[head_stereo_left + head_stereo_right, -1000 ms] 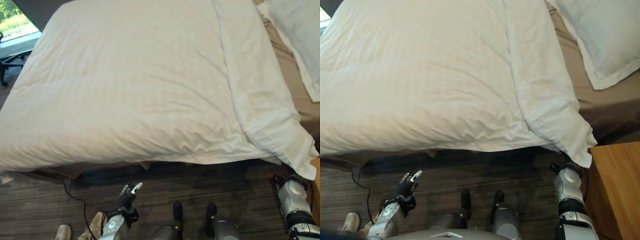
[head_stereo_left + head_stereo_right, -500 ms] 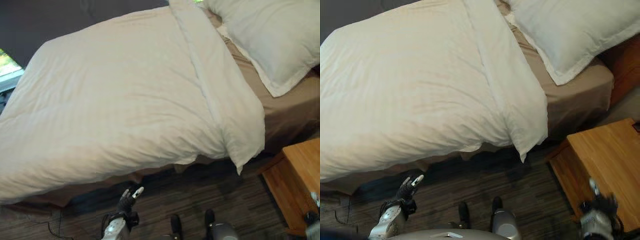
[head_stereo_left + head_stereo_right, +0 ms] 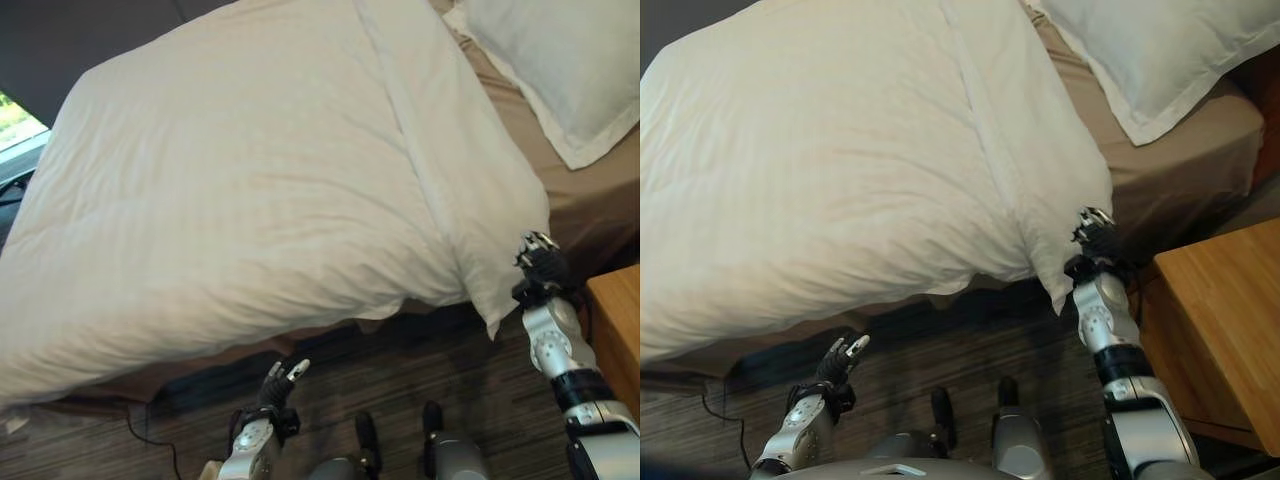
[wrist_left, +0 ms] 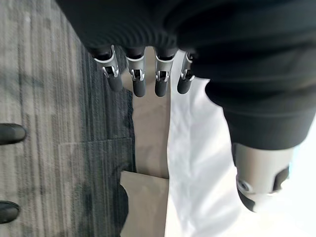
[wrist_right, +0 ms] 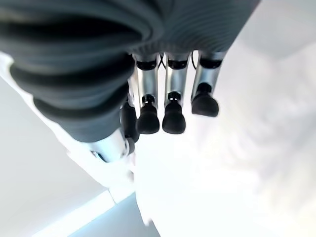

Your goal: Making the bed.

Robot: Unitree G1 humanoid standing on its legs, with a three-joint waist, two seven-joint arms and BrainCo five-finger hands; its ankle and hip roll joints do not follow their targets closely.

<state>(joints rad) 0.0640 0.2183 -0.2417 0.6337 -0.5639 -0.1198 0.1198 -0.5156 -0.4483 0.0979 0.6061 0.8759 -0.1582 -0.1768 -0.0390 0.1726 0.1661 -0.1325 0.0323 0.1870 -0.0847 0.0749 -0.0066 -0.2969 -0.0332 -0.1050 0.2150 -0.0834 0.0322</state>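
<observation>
The bed (image 3: 1200, 175) carries a white duvet (image 3: 250, 180) over most of its top, with the near edge hanging off the long side nearest the robot and one folded-over band running toward the head end. That band ends in a drooping corner (image 3: 1060, 275) that sags past the bed's near edge, just short of the wooden nightstand (image 3: 1225, 320). A white pillow (image 3: 565, 70) lies at the head end on the bare tan sheet (image 3: 590, 195). The duvet looks soft, puffy and light for its bulk; it should fold and drag rather than slide as one piece, so a pinch on the hanging corner or along the doubled band seems the surest hold, where the cloth is thick enough to gather. The right hand (image 3: 1093, 235) is raised beside that corner with fingers closed; its wrist view shows white cloth just past the dark fingertips (image 5: 174, 118). The left hand (image 3: 280, 380) hangs low over the dark floor (image 3: 420, 370) below the near edge, loose and empty. Half a second ago the right hand was down by the nightstand; it has since come up to the corner, the left hand barely changed, and the head camera shifted a little.
</observation>
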